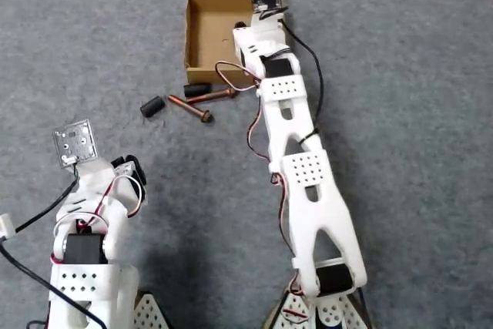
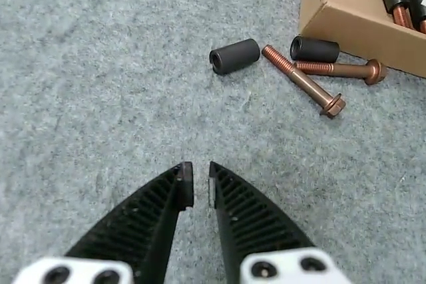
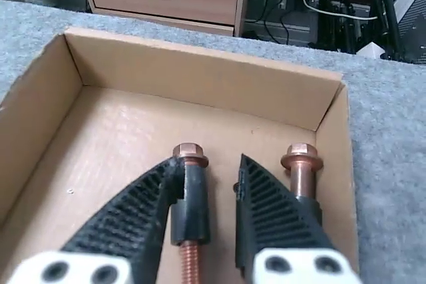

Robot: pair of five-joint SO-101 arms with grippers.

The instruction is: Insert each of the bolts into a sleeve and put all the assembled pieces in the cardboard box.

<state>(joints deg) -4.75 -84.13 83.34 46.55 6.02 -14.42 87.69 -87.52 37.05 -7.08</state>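
On the grey carpet (image 2: pixel 100 64) of a two-arm workbench, the right gripper (image 3: pixel 210 162) hangs inside the cardboard box (image 3: pixel 200 74) with its jaws spread. One assembled piece (image 3: pixel 193 197), a copper-coloured bolt in a black sleeve, lies on the box floor against one finger, with a clear gap to the other. A second assembled piece (image 3: pixel 301 164) lies beside it, partly hidden behind that other finger. The left gripper (image 2: pixel 201 181) sits low over the carpet, its fingers drawn almost together with only a sliver between them, pinching nothing.

Two sets wait just outside the box. A loose sleeve (image 2: pixel 234 56) lies near the threaded end of a loose bolt (image 2: pixel 303 81). A second sleeve (image 2: pixel 314 49) rests just beside the tip of a second bolt (image 2: pixel 339 69), not slid onto it.

The bolts look like solid metal: stiff, dense for their size, smooth and apt to roll or twist in a pinch. They are probably best gripped across the shank near the flanged head. The sleeves look light and matte, likely easier to hold, and are best clamped across the middle so the bore stays free.

The right wrist view shows the box floor and both finished pieces. In the high view the right arm covers that corner, but the same view shows how far apart the two arms are. The left wrist view shows that the second sleeve and bolt are separate.
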